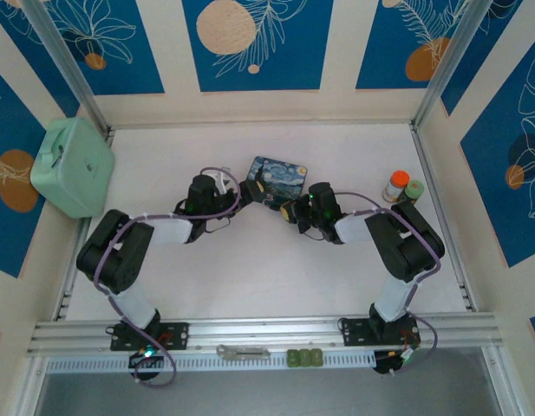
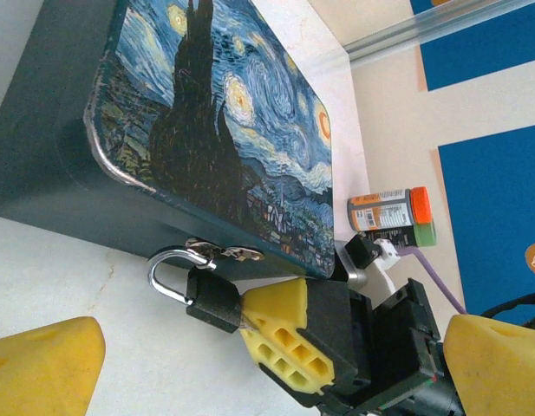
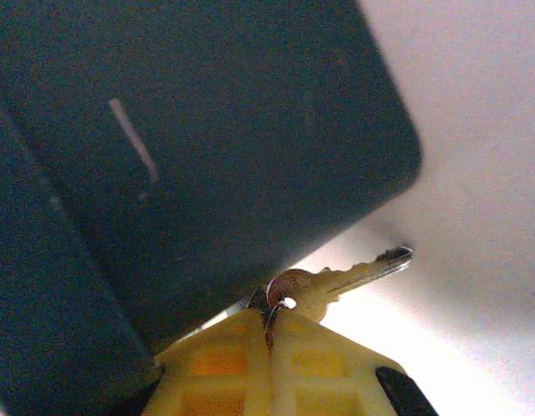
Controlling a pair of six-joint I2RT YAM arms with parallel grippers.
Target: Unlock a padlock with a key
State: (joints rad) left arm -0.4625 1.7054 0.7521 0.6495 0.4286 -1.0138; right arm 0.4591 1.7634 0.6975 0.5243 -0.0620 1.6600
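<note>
Against the near side wall of the blue tin, the padlock hangs by its shackle from the tin's hasp. Shackle looks closed, body tilted.

Right gripper is clenched, fingertips touching the padlock's underside. From the right wrist, the key is pinched at its ring end. Its blade sticks out sideways beside the tin's dark wall, not visibly in any keyhole.

Left gripper hovers just off the tin, fingers spread wide, holding nothing.

Risks, as I judge them:
- The padlock swings freely on the hasp, so a push from the key could shove it aside rather than seat.
- The grip at the ring could let the blade pivot.
- The unbraced tin may slide.
</note>
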